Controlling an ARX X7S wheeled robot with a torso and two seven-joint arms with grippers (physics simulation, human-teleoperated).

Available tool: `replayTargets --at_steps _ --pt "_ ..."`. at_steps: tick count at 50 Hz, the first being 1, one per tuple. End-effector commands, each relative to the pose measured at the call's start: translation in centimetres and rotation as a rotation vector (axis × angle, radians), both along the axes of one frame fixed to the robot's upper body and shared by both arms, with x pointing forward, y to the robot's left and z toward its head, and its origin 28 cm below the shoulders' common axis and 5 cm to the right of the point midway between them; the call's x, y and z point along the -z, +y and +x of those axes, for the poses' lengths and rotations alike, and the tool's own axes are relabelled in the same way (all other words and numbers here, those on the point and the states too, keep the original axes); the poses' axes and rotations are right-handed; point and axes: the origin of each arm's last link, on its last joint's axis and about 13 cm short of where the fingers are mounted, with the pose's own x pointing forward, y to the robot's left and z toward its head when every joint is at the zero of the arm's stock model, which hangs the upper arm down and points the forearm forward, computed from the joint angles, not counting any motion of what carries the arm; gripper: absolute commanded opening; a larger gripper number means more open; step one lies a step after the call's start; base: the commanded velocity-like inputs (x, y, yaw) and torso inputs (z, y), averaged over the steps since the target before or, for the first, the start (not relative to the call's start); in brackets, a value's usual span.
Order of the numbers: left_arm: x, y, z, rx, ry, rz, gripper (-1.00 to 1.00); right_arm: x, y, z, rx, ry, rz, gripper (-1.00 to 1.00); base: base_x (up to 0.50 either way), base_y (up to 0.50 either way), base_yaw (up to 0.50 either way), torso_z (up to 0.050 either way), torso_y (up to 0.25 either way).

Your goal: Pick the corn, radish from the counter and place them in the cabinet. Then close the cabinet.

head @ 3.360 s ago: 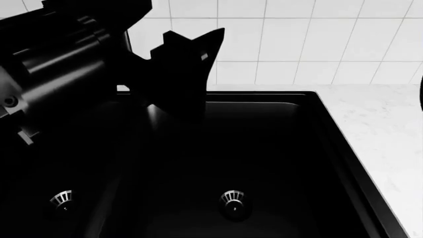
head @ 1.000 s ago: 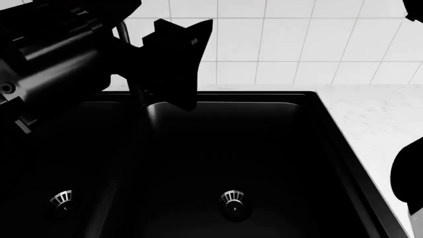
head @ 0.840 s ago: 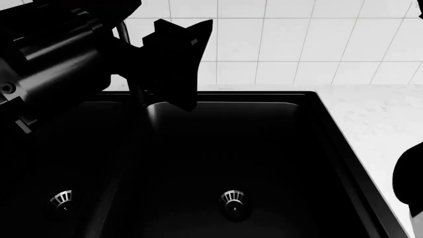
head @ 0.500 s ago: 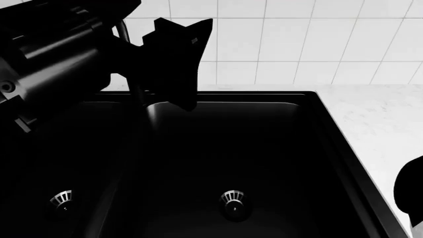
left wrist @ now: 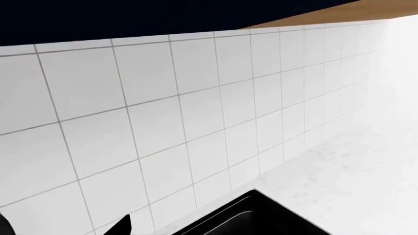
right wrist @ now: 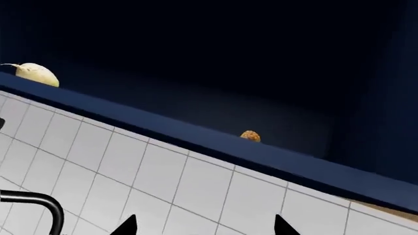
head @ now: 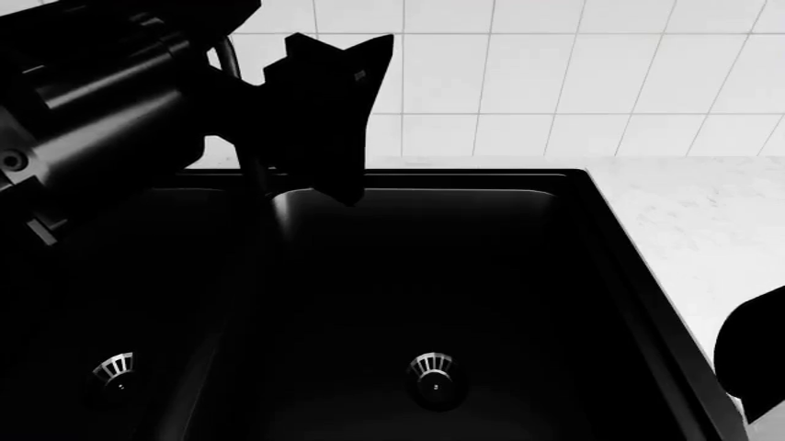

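In the right wrist view the dark blue cabinet (right wrist: pixel 196 143) stands open above the tiled wall. The pale radish (right wrist: pixel 36 74) lies inside it at one end of the shelf. Only the orange-yellow end of the corn (right wrist: pixel 250 136) peeps over the shelf's front lip. My right gripper (right wrist: pixel 203 227) is open and empty, its tips in front of the tiles below the cabinet. My left gripper (head: pixel 341 55) is raised over the sink's back edge, open and empty; in its own view only its fingertips (left wrist: pixel 123 226) show. The white marble counter (head: pixel 723 230) lies to the right.
A black double sink (head: pixel 429 276) with two metal drains fills the middle of the head view. A dark faucet (right wrist: pixel 36 199) arches by the wall. Part of my right arm (head: pixel 751 358) shows at the lower right edge. The white tiled wall (head: pixel 552 73) stands behind.
The dark part of my right arm at the head view's lower right edge has sunk lower and edged left. The left arm has stayed still over the last second.
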Motion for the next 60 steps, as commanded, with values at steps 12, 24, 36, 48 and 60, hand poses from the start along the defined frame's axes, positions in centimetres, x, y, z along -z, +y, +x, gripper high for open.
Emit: replayTargets --at_steps 12,24,36,48,60 --pt "-0.4 0.0 -0.1 -0.007 -0.009 -0.002 1.00 2.5 -0.8 -0.2 0.129 0.054 0.116 1.00 0.00 0.00 0.00 0.000 0.000" --pt "-0.6 0.1 -0.1 -0.010 -0.012 -0.003 1.00 3.3 -1.3 -0.6 0.265 0.087 0.224 1.00 0.00 0.00 0.00 0.000 0.000" --pt "-0.5 0.1 0.0 -0.011 -0.012 -0.003 1.00 3.2 -2.1 -1.1 0.346 0.086 0.338 1.00 0.00 0.00 0.00 0.000 0.000" --pt "-0.4 0.1 0.0 -0.010 -0.011 -0.003 1.00 1.7 -2.6 -1.2 0.336 0.056 0.496 1.00 0.00 0.00 0.00 0.000 0.000" --pt "-0.7 0.0 -0.1 -0.007 -0.016 0.000 1.00 -0.4 -4.3 -2.8 0.357 0.009 0.703 1.00 0.00 0.00 0.00 0.000 0.000"
